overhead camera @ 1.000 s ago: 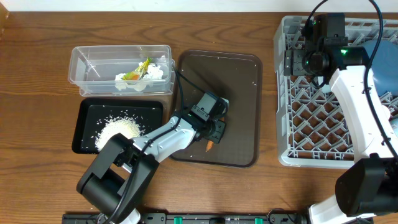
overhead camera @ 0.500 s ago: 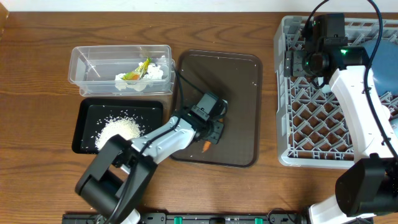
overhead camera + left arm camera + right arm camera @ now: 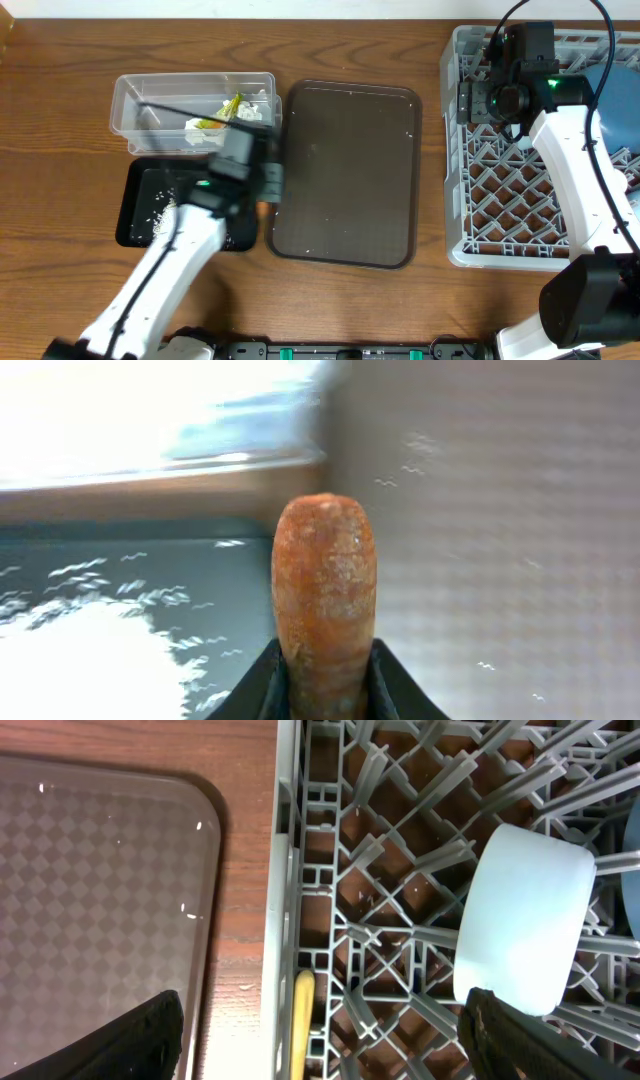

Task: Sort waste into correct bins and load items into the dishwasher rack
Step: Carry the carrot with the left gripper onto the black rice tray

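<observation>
Left pincer [image 3: 326,688] clenched on carrot stick [image 3: 325,580]; stick juts out between its fingers.

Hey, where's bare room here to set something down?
Free: the brown serving tray, and the wood strip between it and the grey rack. Crowded: the clear tub and black tray are partly filled, and the left gripper holds a carrot stick beside the black tray.
</observation>
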Controlling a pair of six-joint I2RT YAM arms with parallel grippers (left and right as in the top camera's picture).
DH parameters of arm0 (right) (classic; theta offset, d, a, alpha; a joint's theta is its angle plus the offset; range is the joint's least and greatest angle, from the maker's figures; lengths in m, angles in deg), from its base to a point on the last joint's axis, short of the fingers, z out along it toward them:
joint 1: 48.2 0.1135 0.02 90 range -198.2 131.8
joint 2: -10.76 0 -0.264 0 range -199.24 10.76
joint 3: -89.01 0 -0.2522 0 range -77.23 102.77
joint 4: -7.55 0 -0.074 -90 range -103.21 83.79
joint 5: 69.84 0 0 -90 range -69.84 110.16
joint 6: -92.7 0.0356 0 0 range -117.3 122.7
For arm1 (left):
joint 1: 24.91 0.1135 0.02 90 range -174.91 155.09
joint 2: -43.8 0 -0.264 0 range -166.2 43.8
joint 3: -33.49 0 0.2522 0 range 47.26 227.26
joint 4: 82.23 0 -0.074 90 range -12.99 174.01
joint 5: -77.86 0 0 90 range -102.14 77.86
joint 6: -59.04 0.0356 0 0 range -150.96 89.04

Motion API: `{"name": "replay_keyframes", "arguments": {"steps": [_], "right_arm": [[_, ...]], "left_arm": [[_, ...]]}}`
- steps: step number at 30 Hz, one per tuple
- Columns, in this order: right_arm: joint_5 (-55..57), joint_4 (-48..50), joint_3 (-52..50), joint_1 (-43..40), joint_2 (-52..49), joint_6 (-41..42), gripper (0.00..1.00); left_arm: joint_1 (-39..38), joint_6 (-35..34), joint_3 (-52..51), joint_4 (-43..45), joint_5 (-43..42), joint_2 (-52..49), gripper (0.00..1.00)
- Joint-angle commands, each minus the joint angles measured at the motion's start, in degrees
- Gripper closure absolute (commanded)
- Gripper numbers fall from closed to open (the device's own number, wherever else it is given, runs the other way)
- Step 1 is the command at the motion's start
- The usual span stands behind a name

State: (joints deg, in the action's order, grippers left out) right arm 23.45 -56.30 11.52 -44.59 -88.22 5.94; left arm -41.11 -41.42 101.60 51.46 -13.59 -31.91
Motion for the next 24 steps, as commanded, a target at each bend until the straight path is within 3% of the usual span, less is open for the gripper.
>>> {"name": "replay_keyframes", "arguments": {"steps": [1,12,18,24], "right_arm": [[0.3,0.0,0.1,-0.3,-0.6,-0.7,0.12],[0.3,-0.1,0.1,-0.3,-0.6,-0.7,0.13],[0.3,-0.1,0.1,-0.3,-0.6,-0.7,0.13],[0.3,-0.3,0.1,-0.3,-0.6,-0.7,0.13]], "left_arm": [[6.5,-1.3,0.3,-1.9,1.8,1.2,0.81],[23.7,-14.6,0.2,-4.0,2.2,-5.5,0.85],[26.9,-21.3,0.2,-3.4,2.1,-13.8,0.85],[27.0,-21.8,0.2,1.5,2.1,-20.1,0.84]]}}
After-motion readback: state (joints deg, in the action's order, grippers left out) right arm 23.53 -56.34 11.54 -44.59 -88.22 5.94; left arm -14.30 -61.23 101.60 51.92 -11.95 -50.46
